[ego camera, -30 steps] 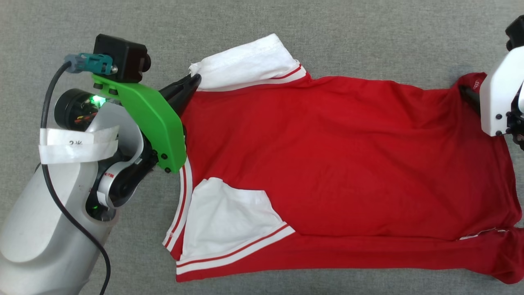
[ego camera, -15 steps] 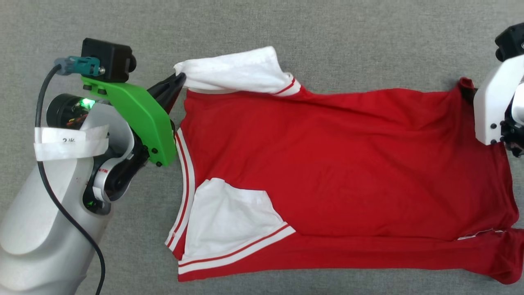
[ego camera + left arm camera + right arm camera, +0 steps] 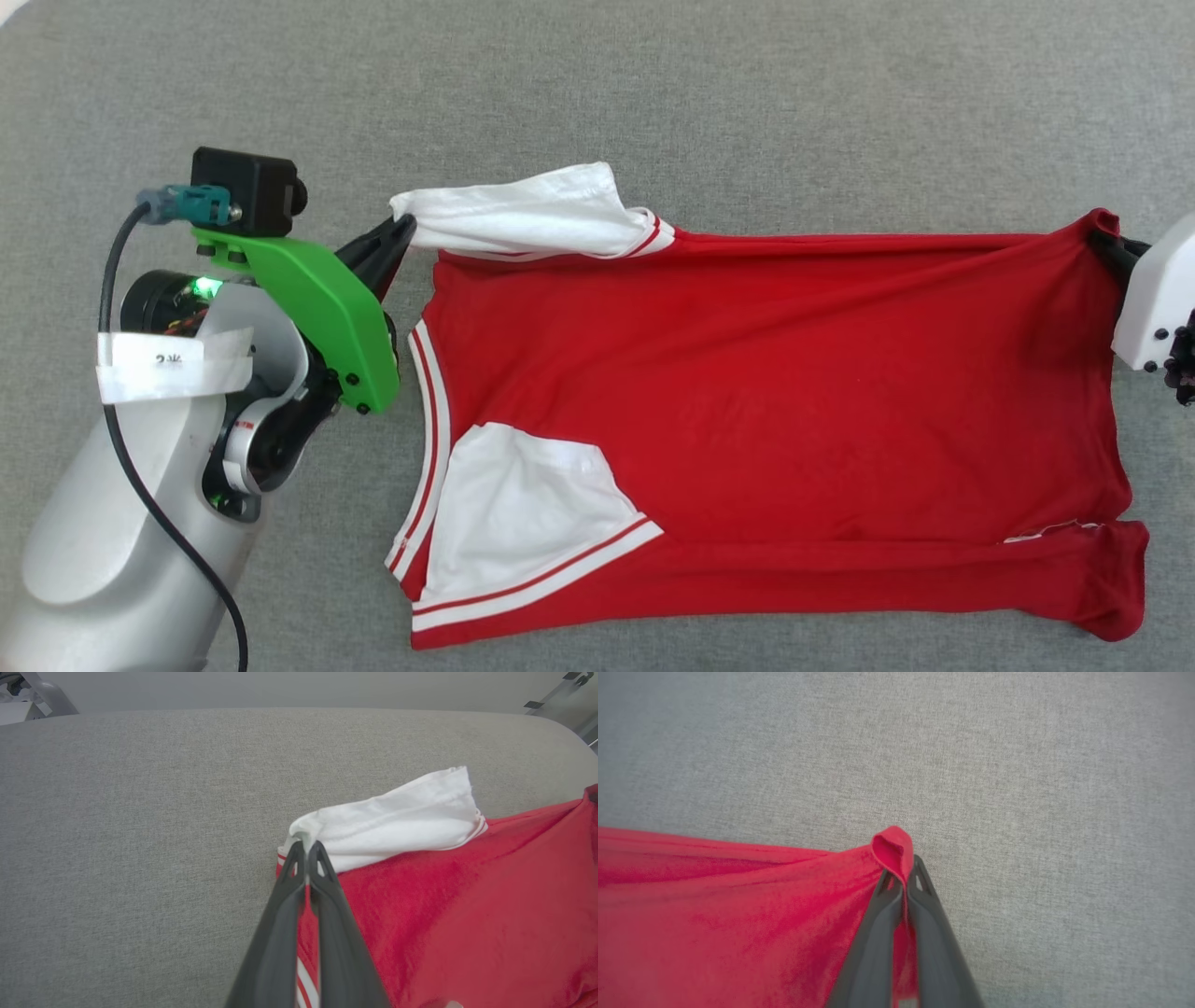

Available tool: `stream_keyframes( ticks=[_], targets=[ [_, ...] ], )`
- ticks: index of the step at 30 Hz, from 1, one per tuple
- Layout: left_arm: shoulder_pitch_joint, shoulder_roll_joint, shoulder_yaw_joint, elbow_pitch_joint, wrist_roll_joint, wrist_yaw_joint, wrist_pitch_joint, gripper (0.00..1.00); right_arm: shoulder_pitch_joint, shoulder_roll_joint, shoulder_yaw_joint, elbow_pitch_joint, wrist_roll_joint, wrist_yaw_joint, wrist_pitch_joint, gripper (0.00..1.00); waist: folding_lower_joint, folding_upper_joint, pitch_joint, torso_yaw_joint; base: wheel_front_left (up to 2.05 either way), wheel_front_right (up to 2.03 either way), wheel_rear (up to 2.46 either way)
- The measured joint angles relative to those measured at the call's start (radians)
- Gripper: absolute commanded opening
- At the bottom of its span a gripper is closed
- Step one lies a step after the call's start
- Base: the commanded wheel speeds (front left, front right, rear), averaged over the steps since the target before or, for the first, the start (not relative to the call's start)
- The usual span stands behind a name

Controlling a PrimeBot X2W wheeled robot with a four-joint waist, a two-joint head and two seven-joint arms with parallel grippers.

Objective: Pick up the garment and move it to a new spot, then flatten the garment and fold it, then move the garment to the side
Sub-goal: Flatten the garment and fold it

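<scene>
Left gripper [image 3: 306,849] pinches a sleeve [image 3: 523,210], right gripper [image 3: 903,868] a hem corner [image 3: 892,844], holding the garment [image 3: 766,373] taut between them, likely for folding.

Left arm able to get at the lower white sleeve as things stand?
Probably not yet: the left pincer is shut on the upper sleeve, stretching the shirt against the right pincer at the hem corner. The lower sleeve lies flat close by, uncovered, so reachable once that pincer lets go.
</scene>
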Motion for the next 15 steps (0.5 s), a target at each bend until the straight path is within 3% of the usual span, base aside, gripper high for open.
stream_keyframes(
  ticks=[7, 15],
  targets=[
    [0.081, -0.002, 0.0, -0.038, -0.019, 0.015, -0.012, 0.0, 0.089, -0.007, -0.002, -0.022, 0.065, 0.0, -0.128, 0.0, 0.0, 0.0, -0.065, 0.004, 0.0, 0.0, 0.0],
    [0.219, 0.01, -0.024, -0.097, -0.038, 0.035, -0.007, 0.0, 0.242, -0.064, 0.03, -0.07, 0.128, 0.0, -0.232, 0.0, 0.0, 0.0, -0.133, 0.024, 0.0, 0.0, 0.0]
  ],
)
